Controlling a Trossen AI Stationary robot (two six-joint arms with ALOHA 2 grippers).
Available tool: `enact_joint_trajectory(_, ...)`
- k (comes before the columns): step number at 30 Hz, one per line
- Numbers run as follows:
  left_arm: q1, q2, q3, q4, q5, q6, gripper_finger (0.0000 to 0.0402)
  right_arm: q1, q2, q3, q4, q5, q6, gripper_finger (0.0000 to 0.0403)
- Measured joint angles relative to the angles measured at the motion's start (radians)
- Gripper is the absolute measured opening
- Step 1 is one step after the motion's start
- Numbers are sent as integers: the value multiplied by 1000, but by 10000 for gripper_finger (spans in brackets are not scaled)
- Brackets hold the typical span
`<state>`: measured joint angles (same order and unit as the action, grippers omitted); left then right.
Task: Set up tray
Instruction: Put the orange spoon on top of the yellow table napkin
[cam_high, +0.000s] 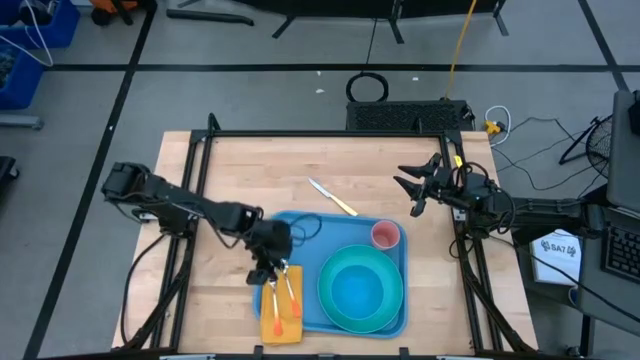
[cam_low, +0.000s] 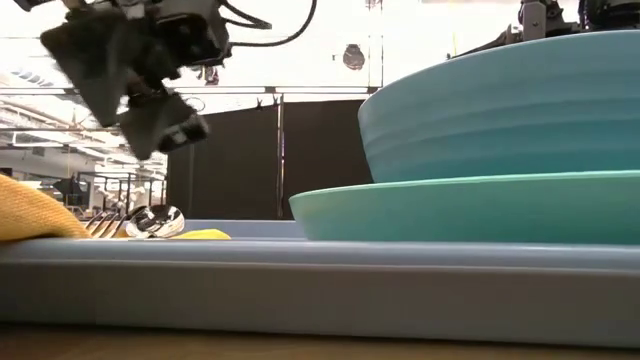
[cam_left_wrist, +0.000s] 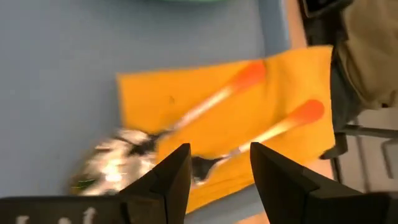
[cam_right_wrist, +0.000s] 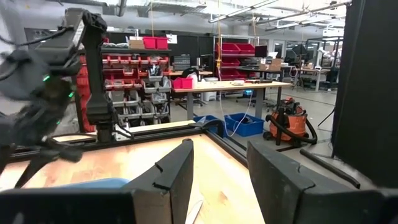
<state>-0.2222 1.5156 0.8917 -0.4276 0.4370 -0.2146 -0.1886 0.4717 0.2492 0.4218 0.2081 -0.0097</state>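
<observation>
The blue tray (cam_high: 300, 232) lies at the table's near middle and holds a turquoise plate (cam_high: 392, 318) with a teal bowl (cam_high: 358, 288) on it and a pink cup (cam_high: 385, 236). A yellow-orange napkin (cam_left_wrist: 186, 99) lies on the tray's left end. An orange-handled spoon (cam_left_wrist: 205, 102) and fork (cam_left_wrist: 273, 127) rest on the napkin. My left gripper (cam_left_wrist: 219, 171) hovers open just above their metal ends, holding nothing. My right gripper (cam_high: 415, 185) stands open and raised at the table's right side.
A yellow-handled knife (cam_high: 333, 197) lies on the bare wood beyond the tray's far edge. In the low view the tray's near rim (cam_low: 300, 290) fills the foreground, with the plate (cam_low: 470, 205) and bowl (cam_low: 500, 110) on its right. Black frame rails border the table.
</observation>
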Motion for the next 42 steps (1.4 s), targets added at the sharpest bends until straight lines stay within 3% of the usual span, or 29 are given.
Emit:
enact_joint_trajectory(4,-76,21,-2,24,-18,-108,168,0,0,0,8,-2,2,141)
enact_joint_trajectory(9,-182,34,-1,104,-172,-152,166,0,2,0,7,-6,5,141)
enact_joint_trajectory(13,-214,56,-1,115,-273,-207,126,0,2,0,8,-30,27,141)
enact_joint_trajectory(18,-220,118,0,144,-222,-259,15,0,2,0,8,-57,43,141)
enact_joint_trajectory(34,-202,189,-2,141,-152,-221,2,0,2,0,16,-79,44,141)
enact_joint_trajectory(42,-170,201,0,224,-113,-233,1,0,2,0,15,-79,43,141)
